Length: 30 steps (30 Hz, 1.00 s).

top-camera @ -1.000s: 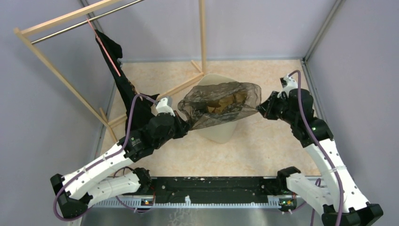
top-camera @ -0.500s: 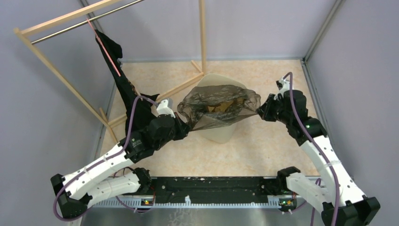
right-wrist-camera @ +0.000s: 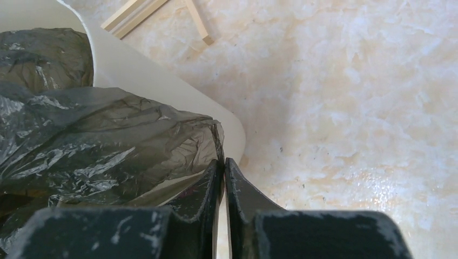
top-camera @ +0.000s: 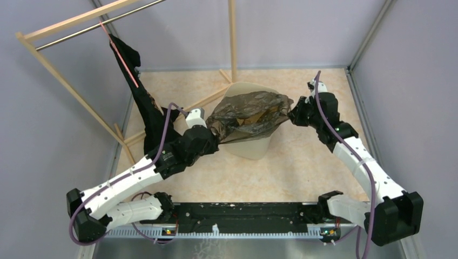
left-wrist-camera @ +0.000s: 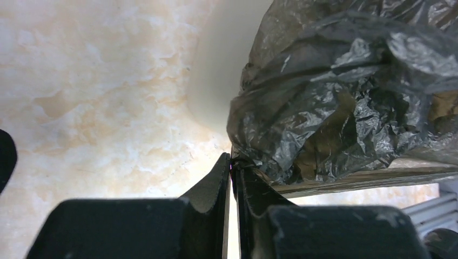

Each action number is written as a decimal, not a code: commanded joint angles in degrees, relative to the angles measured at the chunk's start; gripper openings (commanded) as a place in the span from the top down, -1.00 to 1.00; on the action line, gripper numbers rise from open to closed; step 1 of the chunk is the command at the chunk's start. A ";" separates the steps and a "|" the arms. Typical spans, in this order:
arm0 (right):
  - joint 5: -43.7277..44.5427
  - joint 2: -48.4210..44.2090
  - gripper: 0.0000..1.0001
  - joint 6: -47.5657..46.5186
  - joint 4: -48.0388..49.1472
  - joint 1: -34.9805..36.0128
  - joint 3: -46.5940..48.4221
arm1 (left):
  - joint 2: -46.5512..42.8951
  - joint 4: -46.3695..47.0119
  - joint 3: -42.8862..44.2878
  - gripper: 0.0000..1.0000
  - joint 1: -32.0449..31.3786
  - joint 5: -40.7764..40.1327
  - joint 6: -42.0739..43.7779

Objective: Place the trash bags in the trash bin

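Note:
The cream trash bin (top-camera: 249,147) stands mid-table. A thin dark see-through trash bag (top-camera: 248,112) is draped over its mouth and sags inside. My left gripper (top-camera: 217,141) is shut on the bag's left edge, at the bin's left rim. My right gripper (top-camera: 293,114) is shut on the bag's right edge, at the bin's right rim. In the left wrist view the bag (left-wrist-camera: 335,91) bunches at the closed fingertips (left-wrist-camera: 226,164) beside the bin wall (left-wrist-camera: 219,81). In the right wrist view the bag (right-wrist-camera: 97,135) lies over the bin rim (right-wrist-camera: 162,81) at the gripper (right-wrist-camera: 223,162).
A wooden rack (top-camera: 81,91) stands at the back left with a black cloth (top-camera: 141,97) hanging from it, close behind my left arm. Its base bars (top-camera: 210,97) lie on the table just behind the bin. Grey walls close in the table.
Both grippers moved inward toward the bin and down. The bag, stretched wide above the bin before, is now slightly narrower and lower but still stretched between them.

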 commanded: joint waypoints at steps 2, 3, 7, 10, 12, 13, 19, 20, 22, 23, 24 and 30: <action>0.23 0.69 0.78 -2.08 0.43 -0.47 4.73 | 1.11 -3.02 2.82 0.74 1.18 -3.79 3.89; -0.32 -0.26 0.70 -2.21 -1.58 -0.47 5.16 | 0.76 -3.26 3.01 0.70 1.18 -3.07 4.14; 0.34 -7.18 0.23 -3.76 -8.06 -0.47 7.32 | -2.67 -6.64 4.40 0.38 1.18 -1.03 4.13; 0.37 -10.92 -0.04 -5.05 -10.37 -0.47 9.17 | -6.18 -8.72 5.15 0.00 1.18 0.51 5.27; -1.21 -12.35 -0.20 -5.57 -10.10 -0.47 9.76 | -8.21 -10.56 6.27 -0.20 1.18 0.63 5.63; -2.24 -12.77 -0.30 -5.97 -9.21 -0.43 9.73 | -8.94 -11.06 6.83 -0.33 1.18 0.55 5.98; -7.61 -11.66 -0.66 -8.79 -1.32 -0.45 9.72 | -8.12 -10.90 11.29 -0.68 1.18 -0.14 8.77; -7.76 -10.93 -0.69 -9.47 -0.59 -0.45 10.02 | -7.11 -10.87 12.47 -0.68 1.18 -0.27 9.24; -8.63 -9.30 -0.72 -11.61 0.55 -0.47 10.99 | -4.75 -11.35 15.02 -0.68 1.20 -0.87 9.91; -9.48 -8.24 -0.73 -12.96 0.89 -0.47 11.63 | -3.42 -11.98 16.57 -0.69 1.18 -1.56 9.92; -10.41 -6.74 -0.73 -14.46 1.01 -0.47 12.48 | -2.30 -12.68 17.94 -0.69 1.26 -2.29 9.97; -15.65 -2.71 -0.69 -21.76 1.70 -0.38 16.48 | 1.95 -15.75 23.92 -0.71 1.74 -4.36 10.40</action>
